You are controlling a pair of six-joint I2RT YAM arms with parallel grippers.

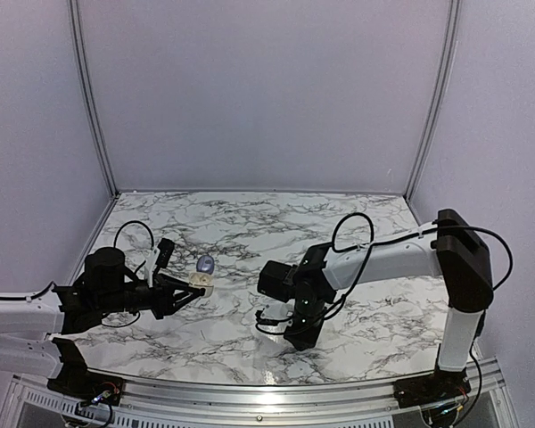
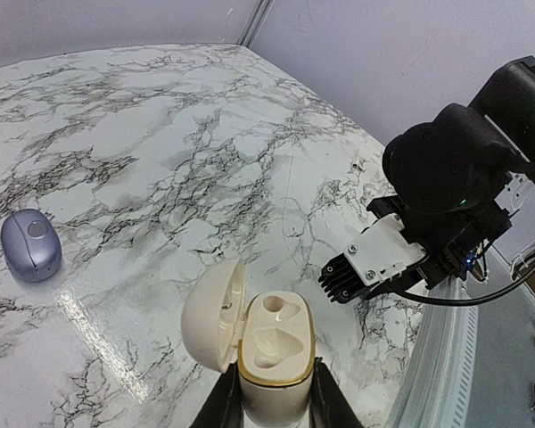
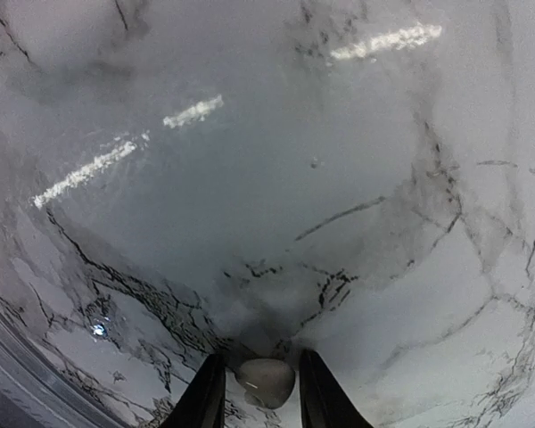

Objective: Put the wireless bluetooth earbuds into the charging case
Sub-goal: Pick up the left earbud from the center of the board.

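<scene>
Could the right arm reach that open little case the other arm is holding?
Probably yes. The left fingers hold the case with its lid open, and only bare marble table lies between it and the right fingers, so nothing seems to block the way.

- Table [image 2: 160, 134]: marble-patterned top, glossy, streaked with light reflections.
- Case [image 2: 272, 343]: smooth cream plastic with a gold-toned rim.
- Earbud [image 3: 266, 381]: smooth, pale, slightly shiny.
- Pod [image 2: 31, 245]: lavender, satin sheen.

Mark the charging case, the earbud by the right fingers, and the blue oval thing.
charging case [image 2: 276, 343], left wrist view, on the inner tray with the two wells.
earbud [image 3: 266, 382], right wrist view, middle of its rounded body.
blue oval thing [image 2: 31, 245], left wrist view, its top face.
</scene>
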